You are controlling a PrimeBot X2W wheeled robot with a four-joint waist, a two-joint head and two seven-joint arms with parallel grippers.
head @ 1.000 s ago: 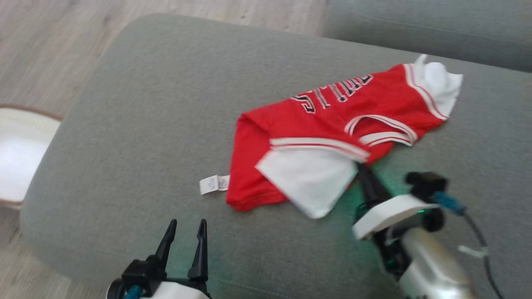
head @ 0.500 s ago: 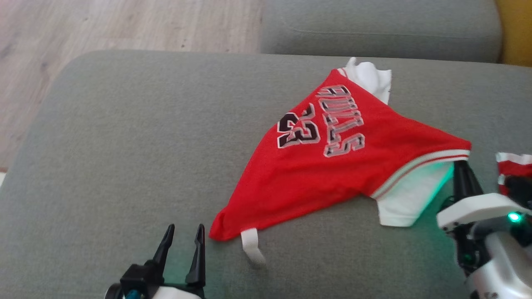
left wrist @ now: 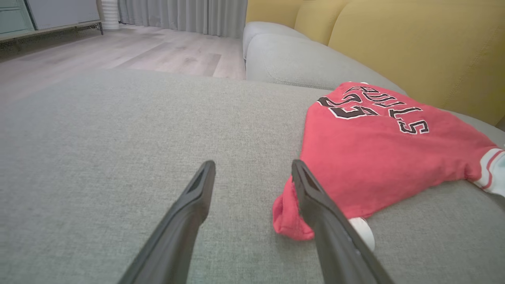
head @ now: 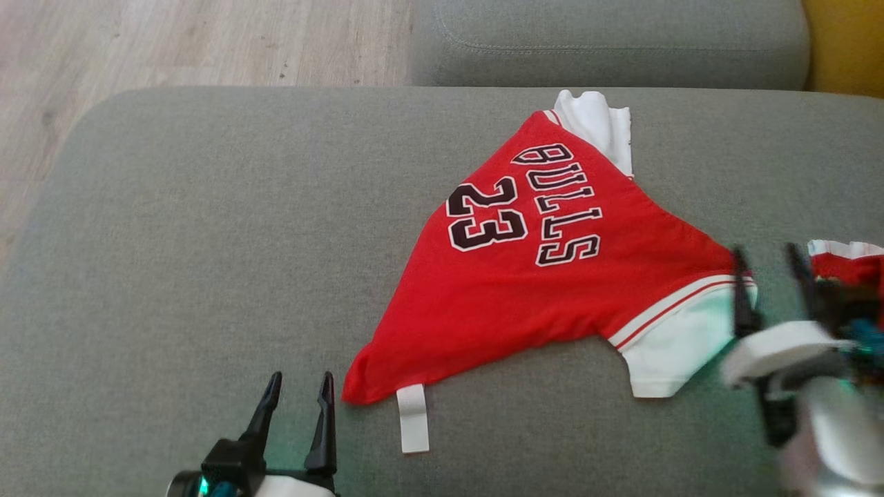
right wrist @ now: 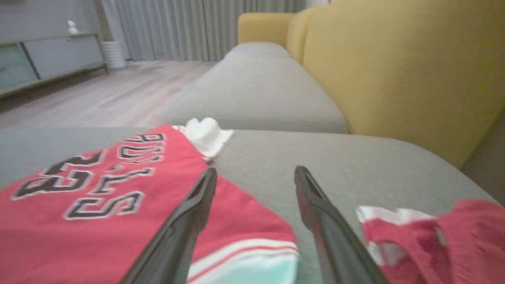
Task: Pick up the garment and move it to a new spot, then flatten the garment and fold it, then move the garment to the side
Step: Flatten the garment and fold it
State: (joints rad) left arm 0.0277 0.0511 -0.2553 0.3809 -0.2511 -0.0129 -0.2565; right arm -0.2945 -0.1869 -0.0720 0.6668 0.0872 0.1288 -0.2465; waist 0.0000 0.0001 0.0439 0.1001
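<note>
The right gripper (head: 770,279), fingers spread and empty, is at the white-trimmed corner of the red Bulls 23 jersey (head: 552,276), which lies on the right half of the grey sofa cushion (head: 207,241), and the left gripper (head: 300,379), also spread, is near the cushion's front edge, beside the jersey's red tip.

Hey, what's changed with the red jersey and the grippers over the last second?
The right gripper, shut on the white sleeve a second ago, pulled it rightward, spreading the red jersey until the 23 shows, then opened and let go. The left gripper stayed open and idle.
</note>
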